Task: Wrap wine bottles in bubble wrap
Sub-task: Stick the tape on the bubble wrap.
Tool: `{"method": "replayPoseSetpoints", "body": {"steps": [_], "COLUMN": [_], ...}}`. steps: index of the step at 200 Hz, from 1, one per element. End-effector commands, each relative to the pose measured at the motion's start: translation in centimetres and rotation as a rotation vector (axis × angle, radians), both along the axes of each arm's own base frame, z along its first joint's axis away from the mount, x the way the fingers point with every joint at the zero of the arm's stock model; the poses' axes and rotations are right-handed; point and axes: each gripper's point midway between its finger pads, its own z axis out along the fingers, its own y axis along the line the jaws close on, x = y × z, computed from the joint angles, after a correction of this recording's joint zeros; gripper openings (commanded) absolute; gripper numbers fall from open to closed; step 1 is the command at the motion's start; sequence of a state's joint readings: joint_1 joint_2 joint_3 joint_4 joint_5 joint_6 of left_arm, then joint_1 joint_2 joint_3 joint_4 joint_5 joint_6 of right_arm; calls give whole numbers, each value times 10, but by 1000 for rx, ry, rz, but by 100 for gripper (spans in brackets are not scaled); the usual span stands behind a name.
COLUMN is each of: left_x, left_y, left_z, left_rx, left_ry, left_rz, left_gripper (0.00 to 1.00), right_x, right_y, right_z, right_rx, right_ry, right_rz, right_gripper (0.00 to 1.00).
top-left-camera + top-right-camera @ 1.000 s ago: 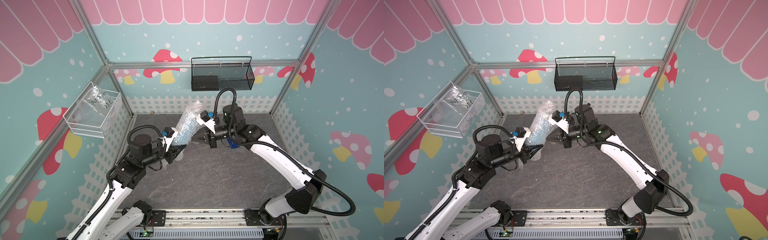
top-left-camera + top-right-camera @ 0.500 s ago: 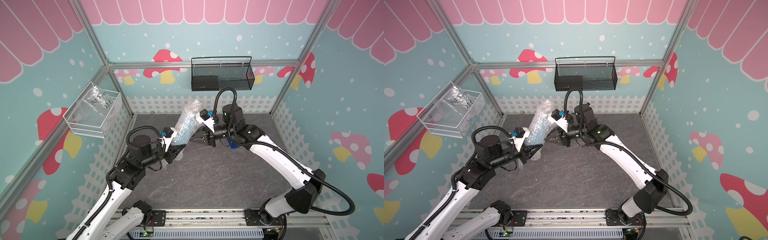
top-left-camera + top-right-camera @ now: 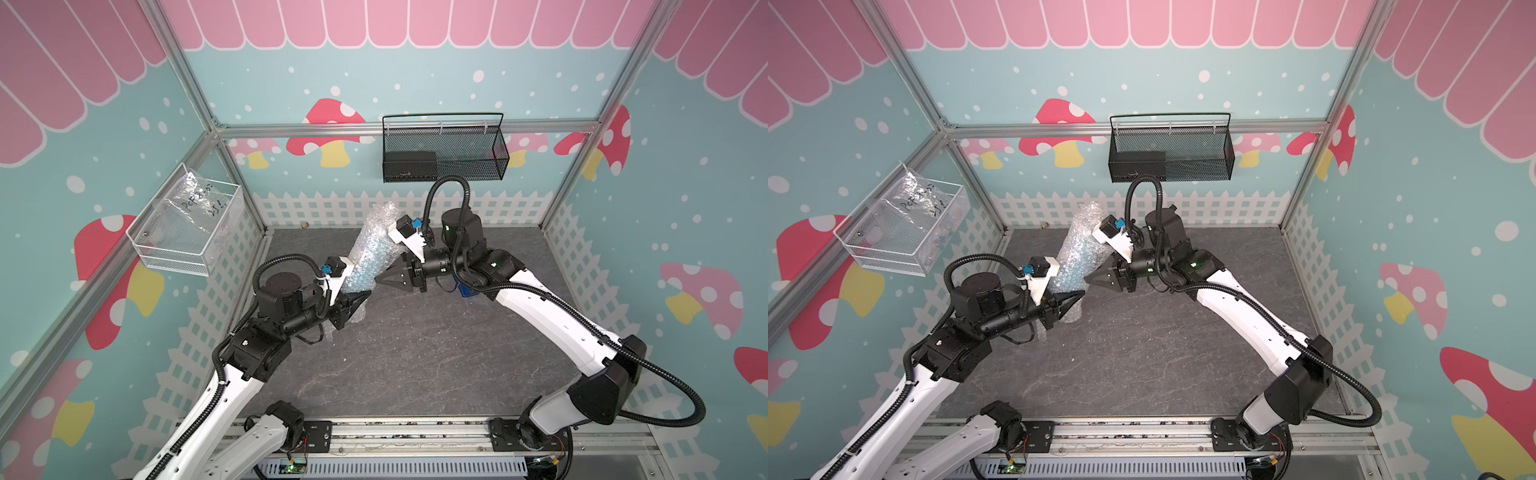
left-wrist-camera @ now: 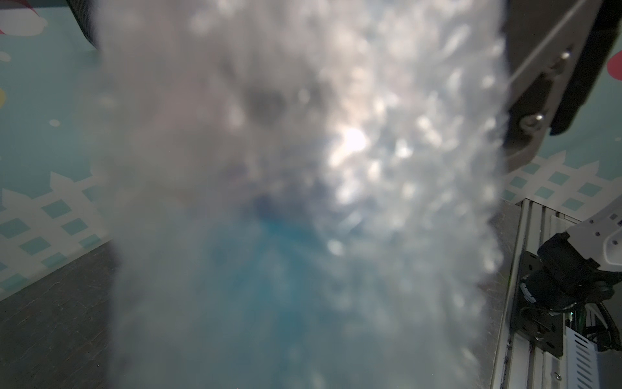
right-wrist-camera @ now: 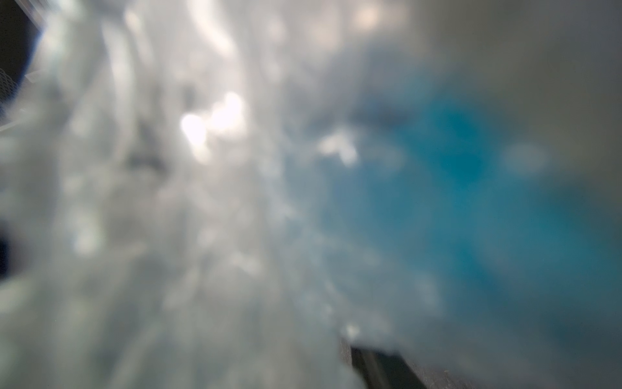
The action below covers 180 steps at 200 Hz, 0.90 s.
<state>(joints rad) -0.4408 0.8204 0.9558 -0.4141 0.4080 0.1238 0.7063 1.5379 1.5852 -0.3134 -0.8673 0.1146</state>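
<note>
Both top views are showing the blue bottle [image 3: 368,266], rolled in bubble wrap [image 3: 376,226], leaning tilted in front of the black basket [image 3: 444,145], the left gripper [image 3: 360,298] clamping tight on the wrap's lower end, the right gripper [image 3: 384,279] just beside it, jaw spread unclear.

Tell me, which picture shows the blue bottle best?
Both top views: the leaning bottle looks sharpest there, blue through its bubble wrap. Both wrist views are too close, showing just a blurry blue patch.
</note>
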Motion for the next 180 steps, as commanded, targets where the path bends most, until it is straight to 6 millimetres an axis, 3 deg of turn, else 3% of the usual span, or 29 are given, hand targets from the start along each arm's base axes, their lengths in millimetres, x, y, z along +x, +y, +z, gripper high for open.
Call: {"method": "replayPoseSetpoints", "body": {"steps": [1,40,62,76,92,112,126,144,180], "left_x": [-14,-11,-10,-10,-9,-8,-8,-8,-7], "left_y": [-8,-4,-3,-4,-3,-2,-2,-2,-3], "left_z": [50,47,48,48,48,48,47,47,45], "left_rx": [-70,-64,-66,-68,-68,-67,-65,-63,-62], "left_ry": [-200,-200,-201,-200,-199,-201,-201,-202,-194], "left_rz": [-79,-51,-40,-42,-39,-32,-32,-30,-30], "left_gripper": [0,0,0,0,0,0,0,0,0], "right_x": [-5,-17,-17,-19,-22,-25,-25,-29,-36], "right_y": [11,11,13,16,18,18,17,14,12], "right_z": [-3,-4,-6,-7,-9,-9,-7,-4,-2], "right_rx": [3,-2,-8,-6,-6,-6,-3,9,32], "right_ry": [6,-12,-8,0,15,13,-2,-21,-29], "right_rz": [28,74,74,91,117,132,127,135,169], "right_gripper": [49,49,42,30,0,0,25,38,37]}}
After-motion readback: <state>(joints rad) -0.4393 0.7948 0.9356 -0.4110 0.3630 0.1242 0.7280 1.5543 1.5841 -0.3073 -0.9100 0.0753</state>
